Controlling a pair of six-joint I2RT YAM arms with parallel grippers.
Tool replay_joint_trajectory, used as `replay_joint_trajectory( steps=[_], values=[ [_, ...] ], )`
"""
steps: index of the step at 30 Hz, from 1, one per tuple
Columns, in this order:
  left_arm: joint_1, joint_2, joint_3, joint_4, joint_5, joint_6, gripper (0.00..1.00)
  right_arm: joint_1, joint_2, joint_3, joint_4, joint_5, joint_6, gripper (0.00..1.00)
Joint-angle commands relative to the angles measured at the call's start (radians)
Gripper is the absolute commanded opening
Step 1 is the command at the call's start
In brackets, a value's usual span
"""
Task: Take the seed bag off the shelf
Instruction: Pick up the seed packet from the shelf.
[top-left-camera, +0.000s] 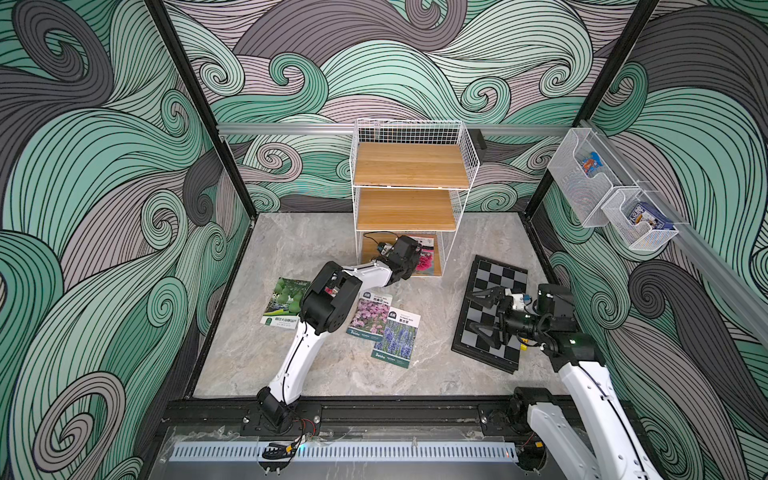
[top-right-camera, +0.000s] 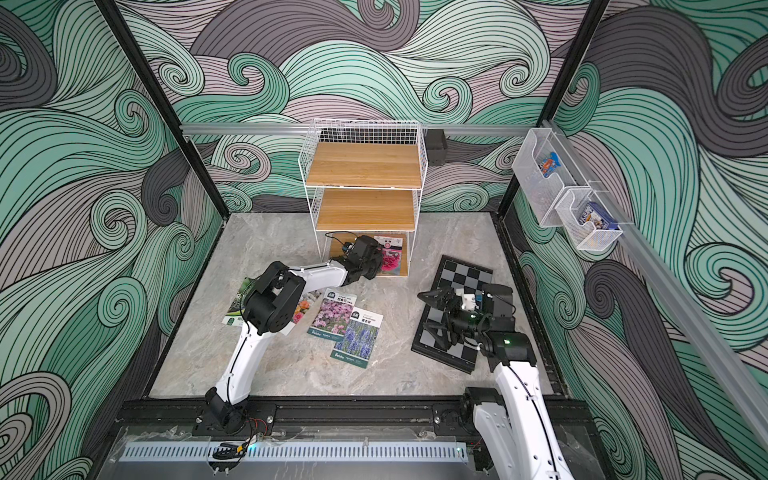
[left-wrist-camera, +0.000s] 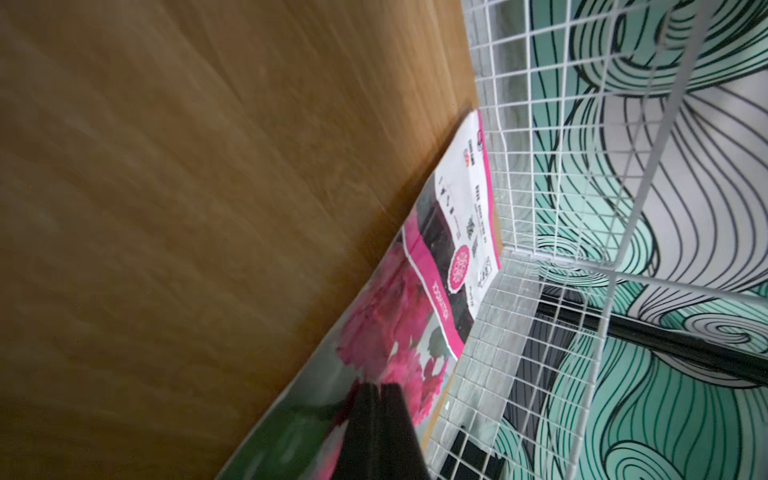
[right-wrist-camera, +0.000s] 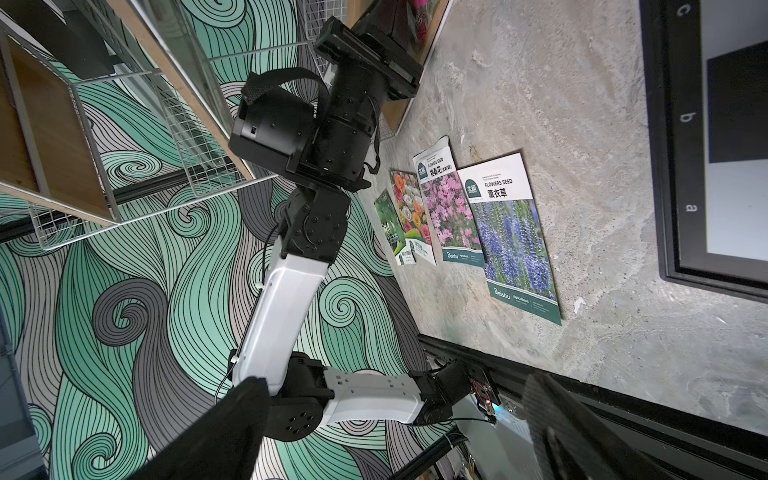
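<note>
Pinching seed bag (left-wrist-camera: 415, 299) in L gripper (left-wrist-camera: 376, 392)

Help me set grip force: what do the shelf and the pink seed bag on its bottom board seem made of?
Shelf: thin metal wire, apparently with a white coating, welded in a grid; boards look like light wood or bamboo, matte, with straight grain. Seed bag: thin printed film or coated paper, smooth-faced; it bows slightly off the board.

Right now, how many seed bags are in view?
5. One pink bag on the shelf, bottom board; four on the table: gourd, rose, pink-flower, lavender. More may hide under the left arm.
</note>
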Motion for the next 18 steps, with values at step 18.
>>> replay_joint_trajectory(
  steps=[18],
  values=[
    [-0.022, -0.113, -0.053, -0.18, 0.016, 0.08, 0.33, -0.004, -0.021, -0.012, -0.004, -0.021, 0.015, 0.99]
  ],
)
